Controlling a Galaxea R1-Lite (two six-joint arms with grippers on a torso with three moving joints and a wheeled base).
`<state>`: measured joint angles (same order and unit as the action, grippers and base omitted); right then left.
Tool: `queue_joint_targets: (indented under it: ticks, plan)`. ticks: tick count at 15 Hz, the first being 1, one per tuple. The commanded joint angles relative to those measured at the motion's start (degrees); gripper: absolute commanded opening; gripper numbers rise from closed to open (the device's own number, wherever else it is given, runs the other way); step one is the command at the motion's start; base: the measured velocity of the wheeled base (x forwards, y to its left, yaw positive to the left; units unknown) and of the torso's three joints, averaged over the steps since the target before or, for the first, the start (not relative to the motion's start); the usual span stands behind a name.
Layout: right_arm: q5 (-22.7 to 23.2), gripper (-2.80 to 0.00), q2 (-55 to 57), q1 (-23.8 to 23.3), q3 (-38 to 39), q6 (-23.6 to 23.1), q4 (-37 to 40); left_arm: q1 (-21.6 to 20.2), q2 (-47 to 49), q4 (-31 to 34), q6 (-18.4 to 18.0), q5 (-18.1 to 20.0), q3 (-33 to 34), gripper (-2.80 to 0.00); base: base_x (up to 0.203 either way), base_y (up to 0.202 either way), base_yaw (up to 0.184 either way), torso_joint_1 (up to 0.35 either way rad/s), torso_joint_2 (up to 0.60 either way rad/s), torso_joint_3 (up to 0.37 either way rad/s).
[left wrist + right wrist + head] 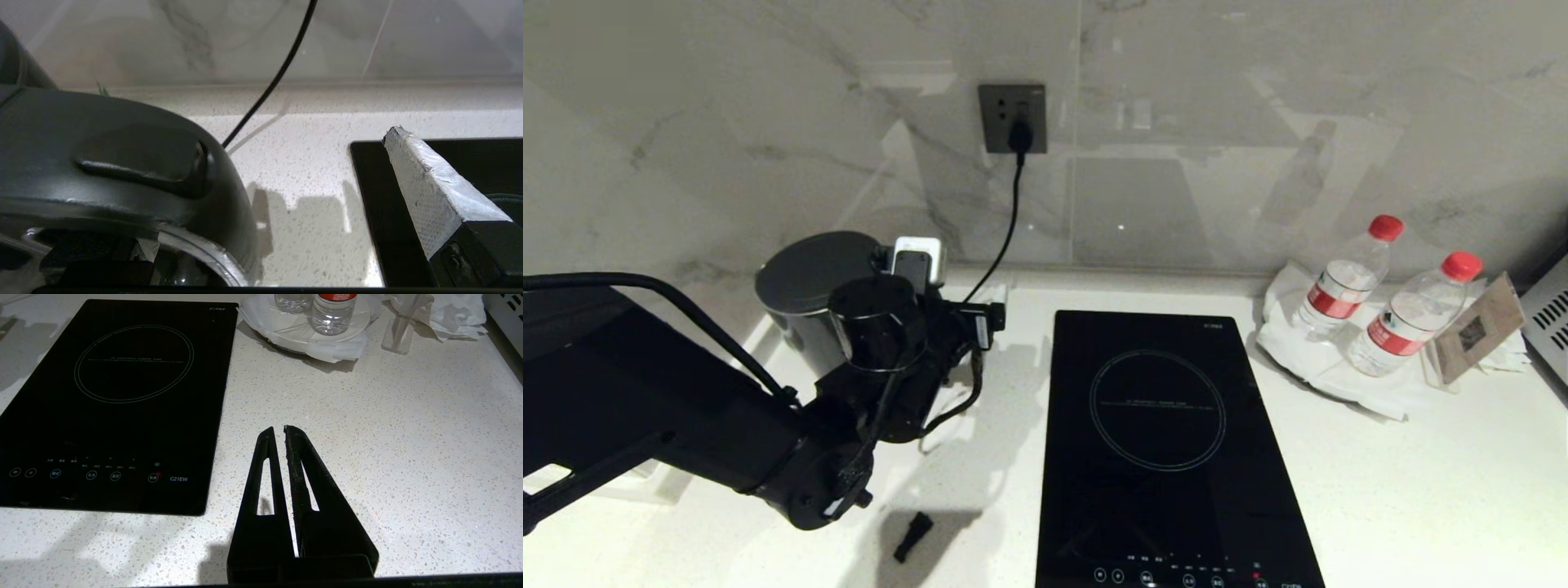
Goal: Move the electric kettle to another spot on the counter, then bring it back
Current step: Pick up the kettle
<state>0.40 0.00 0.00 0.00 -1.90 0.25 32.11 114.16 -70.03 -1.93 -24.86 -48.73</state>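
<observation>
The electric kettle [805, 298], silver with a flat dark grey lid, stands at left on the desk [1421, 490]; left gripper [931, 302] fingers wide beside it, right gripper [284, 430] fingers closed together.

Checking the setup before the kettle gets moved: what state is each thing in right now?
electric kettle: upright on the counter, lid shut
left gripper: open, at the kettle's handle
right gripper: shut, empty, over the counter
plug: in the wall socket
two water bottles: upright, capped
hob: bare
</observation>
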Motion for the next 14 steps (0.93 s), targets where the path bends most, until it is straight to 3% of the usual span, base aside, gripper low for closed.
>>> queue_joint_targets:
  ticks: [1,13,14]
  plan:
    - [0.0,-2.8,0.0,0.0,0.0,0.0,0.0,0.0,-0.6,-0.2,0.0,-0.1,-0.2,0.0,0.0,0.0,0.0,0.0,0.0,0.0]
    - [0.1,-2.8,0.0,0.0,0.0,-0.2,0.0,0.0,-1.0,-0.2,0.0,-0.2,-0.5,0.0,0.0,0.0,0.0,0.0,0.0,0.0]
    - [0.1,-2.8,0.0,0.0,0.0,-0.2,0.0,-0.1,-1.0,-0.2,0.0,-0.2,-0.4,-2.8,0.0,0.0,0.0,0.0,0.0,0.0]
